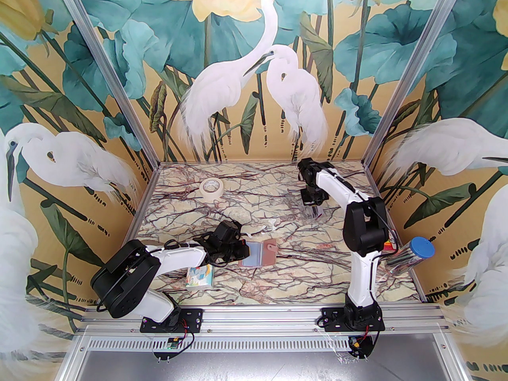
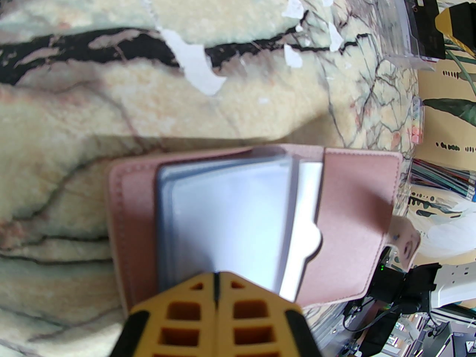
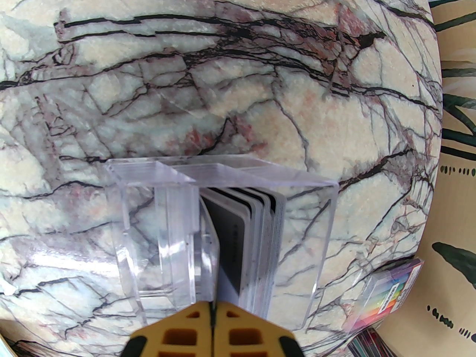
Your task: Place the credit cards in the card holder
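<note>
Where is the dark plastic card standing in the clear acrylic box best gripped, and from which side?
Pinch the dark plastic card by its upper edge, coming straight down through the open top of the clear acrylic box. The cards stand on edge, packed face to face, so only those thin upper edges are likely reachable, and this card is outermost.

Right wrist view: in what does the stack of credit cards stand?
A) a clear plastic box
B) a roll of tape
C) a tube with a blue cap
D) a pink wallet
A: the credit cards stand on edge between the transparent walls of the clear plastic box, through which the marble table can be seen.
</note>
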### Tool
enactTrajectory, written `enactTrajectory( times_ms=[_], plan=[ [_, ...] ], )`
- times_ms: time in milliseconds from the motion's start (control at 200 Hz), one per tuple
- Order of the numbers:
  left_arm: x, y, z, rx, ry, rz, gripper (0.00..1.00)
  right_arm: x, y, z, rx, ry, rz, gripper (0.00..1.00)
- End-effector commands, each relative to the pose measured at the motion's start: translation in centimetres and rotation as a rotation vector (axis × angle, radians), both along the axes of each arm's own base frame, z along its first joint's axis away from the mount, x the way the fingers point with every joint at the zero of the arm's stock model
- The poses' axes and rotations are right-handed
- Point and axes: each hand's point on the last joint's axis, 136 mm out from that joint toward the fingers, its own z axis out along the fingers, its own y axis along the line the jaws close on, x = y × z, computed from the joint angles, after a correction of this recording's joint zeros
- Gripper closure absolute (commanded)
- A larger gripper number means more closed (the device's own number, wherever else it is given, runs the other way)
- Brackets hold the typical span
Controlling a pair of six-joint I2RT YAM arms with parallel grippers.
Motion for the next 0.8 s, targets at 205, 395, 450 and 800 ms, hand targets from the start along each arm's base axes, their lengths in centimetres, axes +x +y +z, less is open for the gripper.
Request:
enactTrajectory(
  times_ms=[205, 395, 450, 800],
  plan=[
    [-0.3, 0.8, -1.2, 0.067, 0.023, -0.001, 1.00, -0.6, 0.5, 4.0, 0.079, -0.061, -0.047, 1.00],
    [-0.3, 0.8, -1.3, 0.065, 0.025, 0.000, 1.00, -1.4, 0.9, 6.3, 0.130, -0.100, -0.068, 1.00],
    [-0.4, 0.7, -1.3, 0.062, 0.026, 0.000, 1.00, -1.8, 1.1, 6.9, 0.154, -0.116, -0.072, 1.00],
    [-0.1, 0.4, -0.9, 0.041, 0.014, 0.002, 1.00, -6.1, 4.5, 12.4, 0.465, -0.256, -0.003, 1.00]
  ],
)
